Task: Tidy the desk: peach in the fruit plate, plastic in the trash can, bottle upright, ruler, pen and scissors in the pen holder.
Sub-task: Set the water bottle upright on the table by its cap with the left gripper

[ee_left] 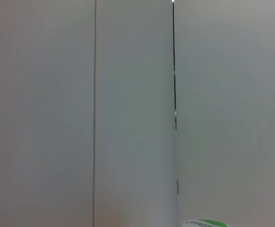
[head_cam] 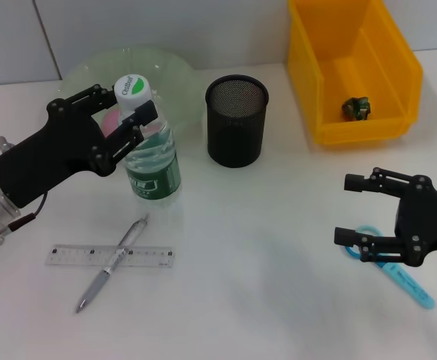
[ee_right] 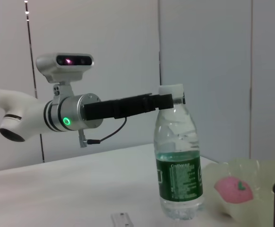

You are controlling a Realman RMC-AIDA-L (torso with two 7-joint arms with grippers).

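A clear water bottle (head_cam: 152, 169) with a green label is held upright in front of the pale green fruit plate (head_cam: 175, 79). My left gripper (head_cam: 132, 105) is shut on its neck just under the white cap (ee_left: 204, 223); the right wrist view shows the same hold on the bottle (ee_right: 177, 165). The pink peach (head_cam: 112, 120) lies in the plate (ee_right: 260, 172) behind the bottle. A silver pen (head_cam: 113, 262) lies across a clear ruler (head_cam: 68, 256). My right gripper (head_cam: 344, 210) hangs open above the blue scissors (head_cam: 406, 283). Crumpled plastic (head_cam: 356, 107) sits in the yellow trash can (head_cam: 361, 132).
A black mesh pen holder (head_cam: 236, 120) stands mid-table between the plate and the yellow bin, with nothing visible inside. A grey panelled wall runs behind the table.
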